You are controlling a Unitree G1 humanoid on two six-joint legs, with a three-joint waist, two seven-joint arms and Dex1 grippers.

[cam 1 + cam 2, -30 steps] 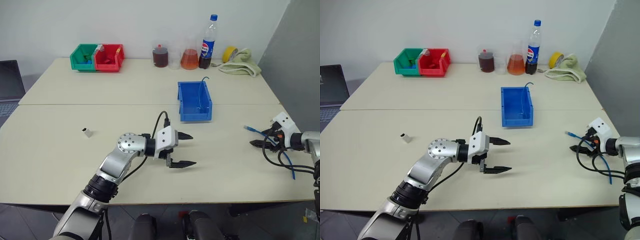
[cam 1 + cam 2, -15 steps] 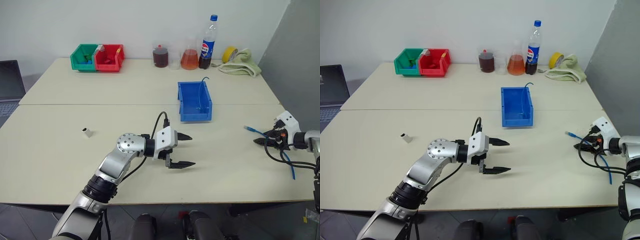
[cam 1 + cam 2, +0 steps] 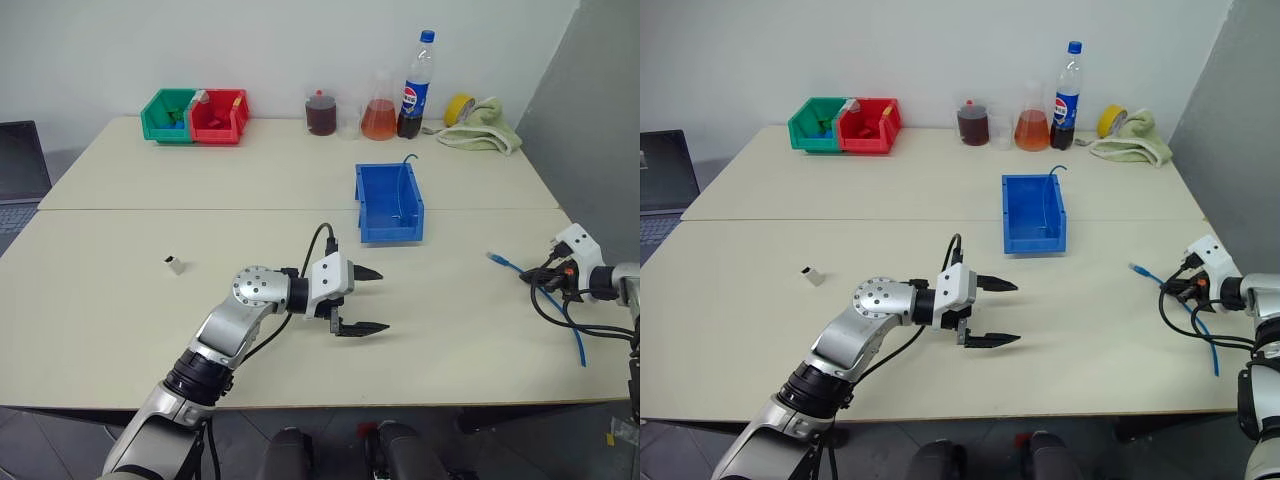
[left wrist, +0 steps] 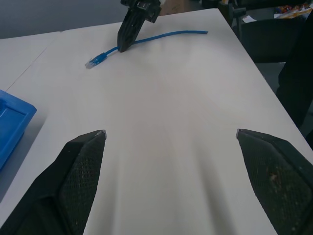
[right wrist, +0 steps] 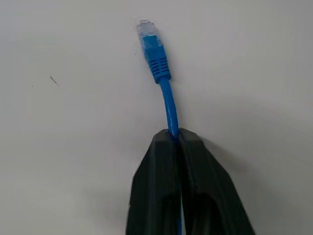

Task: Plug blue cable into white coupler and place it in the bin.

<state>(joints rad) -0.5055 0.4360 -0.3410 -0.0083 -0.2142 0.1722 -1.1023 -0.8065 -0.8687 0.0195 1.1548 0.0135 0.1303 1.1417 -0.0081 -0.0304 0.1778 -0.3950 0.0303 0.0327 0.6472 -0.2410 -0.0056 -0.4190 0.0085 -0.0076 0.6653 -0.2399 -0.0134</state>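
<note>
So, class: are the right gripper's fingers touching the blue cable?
Touching: the right wrist view shows the fingers shut on the blue cable.

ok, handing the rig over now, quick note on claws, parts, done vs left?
Right claw: shut on the blue cable, gripped just behind its plug, cable on the table at the right edge.
Left claw: open, holding nothing, mid-table.
White coupler: loose on the table, far left.
Bin: mid-table, a thin dark wire in it.
Done: cable grasped.
Left: pick up the coupler, plug in, drop into the bin.
</note>
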